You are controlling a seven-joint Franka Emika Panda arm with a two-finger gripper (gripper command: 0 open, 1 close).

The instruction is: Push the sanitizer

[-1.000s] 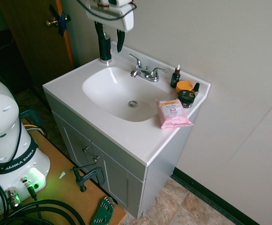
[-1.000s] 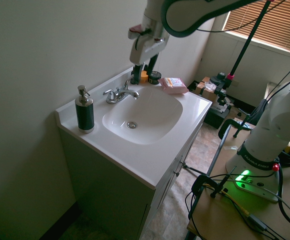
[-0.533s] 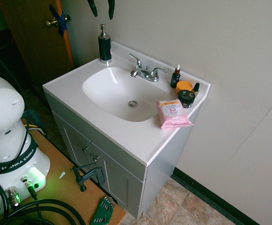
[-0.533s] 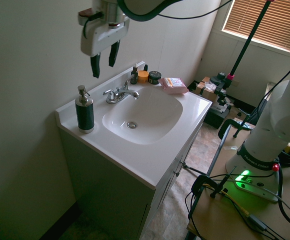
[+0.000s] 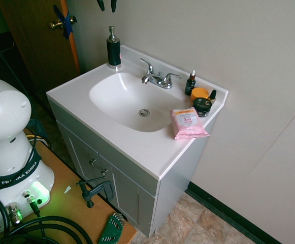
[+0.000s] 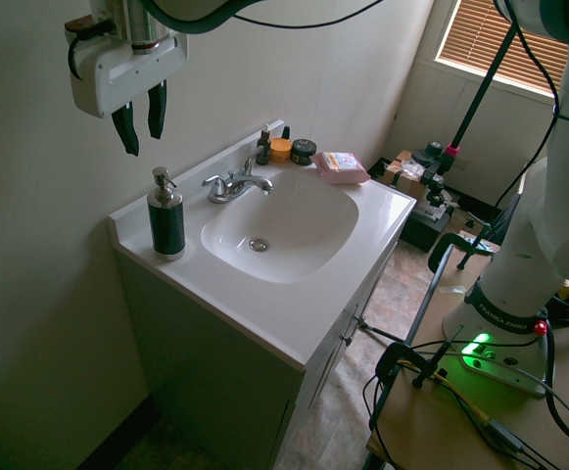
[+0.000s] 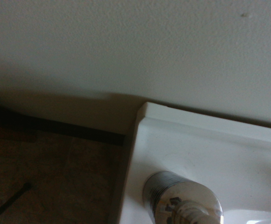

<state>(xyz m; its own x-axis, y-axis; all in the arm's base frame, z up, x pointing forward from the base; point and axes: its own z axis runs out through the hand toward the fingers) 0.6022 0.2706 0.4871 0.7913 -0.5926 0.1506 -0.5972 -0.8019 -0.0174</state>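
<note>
The sanitizer (image 5: 113, 50) is a tall black pump bottle with a silver head, upright on the vanity's back corner beside the wall. It also shows in the second exterior view as the sanitizer (image 6: 165, 217), and from above in the wrist view as the sanitizer (image 7: 182, 200). My gripper (image 6: 142, 140) hangs well above it, slightly toward the counter's end, fingers pointing down. The fingers stand apart with nothing between them. In the first exterior view only the tips of the gripper (image 5: 107, 6) show at the top edge.
A chrome faucet (image 5: 157, 79) stands behind the basin (image 5: 132, 99). At the far corner sit a dropper bottle (image 5: 190, 84), an orange jar (image 5: 200, 93), a black jar (image 5: 202, 107) and a pink wipes pack (image 5: 187, 122). A wooden door (image 5: 35, 35) is beside the vanity.
The gripper has travelled from over the faucet side along the wall to above the sanitizer's corner. Its fingers have drawn closer together.
</note>
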